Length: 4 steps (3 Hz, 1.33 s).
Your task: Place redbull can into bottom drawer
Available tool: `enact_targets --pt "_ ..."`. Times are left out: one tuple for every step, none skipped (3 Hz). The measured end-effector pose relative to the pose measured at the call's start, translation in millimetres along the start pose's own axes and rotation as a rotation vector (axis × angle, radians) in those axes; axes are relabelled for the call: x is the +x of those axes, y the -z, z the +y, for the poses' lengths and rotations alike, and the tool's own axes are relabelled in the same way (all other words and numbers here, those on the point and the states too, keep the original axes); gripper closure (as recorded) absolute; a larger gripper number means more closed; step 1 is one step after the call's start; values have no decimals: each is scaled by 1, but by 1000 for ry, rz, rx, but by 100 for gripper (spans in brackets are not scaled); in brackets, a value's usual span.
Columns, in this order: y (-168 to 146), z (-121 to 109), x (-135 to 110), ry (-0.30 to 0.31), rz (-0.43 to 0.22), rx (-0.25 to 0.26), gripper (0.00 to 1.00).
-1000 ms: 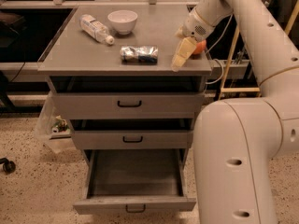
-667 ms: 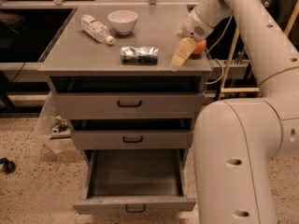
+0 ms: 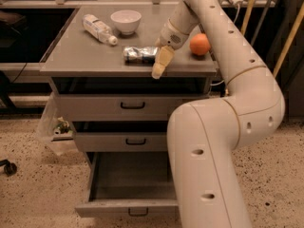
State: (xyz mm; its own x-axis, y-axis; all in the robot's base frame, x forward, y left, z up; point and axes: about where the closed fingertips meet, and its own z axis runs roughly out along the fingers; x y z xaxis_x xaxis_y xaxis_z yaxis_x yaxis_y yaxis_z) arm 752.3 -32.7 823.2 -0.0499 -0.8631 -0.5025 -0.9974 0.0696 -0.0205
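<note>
The redbull can (image 3: 138, 54) lies on its side on the grey cabinet top, near the front middle. My gripper (image 3: 159, 65) hangs just right of the can's right end, at the top's front edge, pointing down and to the left. It holds nothing that I can see. The bottom drawer (image 3: 128, 207) is pulled out and open, and its inside looks empty. The two shallower drawers above it are closed.
A clear plastic bottle (image 3: 99, 28) lies at the back left of the cabinet top (image 3: 76, 56), beside a white bowl (image 3: 126, 21). An orange ball (image 3: 200, 44) sits to the right behind my wrist. My arm's big white links fill the right foreground and cover the open drawer's right side.
My gripper has moved left along the front of the cabinet top to the can's right end. The orange ball, partly hidden behind the gripper before, now shows fully.
</note>
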Motion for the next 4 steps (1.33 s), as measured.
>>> enact_targets --pt "-41 -5 -37 55 -5 -42 0" --pt "-48 -7 -45 66 -10 -43 0" --pt "-48 -7 -45 65 -10 -43 19" --pt "-48 -7 -45 65 -10 -43 42"
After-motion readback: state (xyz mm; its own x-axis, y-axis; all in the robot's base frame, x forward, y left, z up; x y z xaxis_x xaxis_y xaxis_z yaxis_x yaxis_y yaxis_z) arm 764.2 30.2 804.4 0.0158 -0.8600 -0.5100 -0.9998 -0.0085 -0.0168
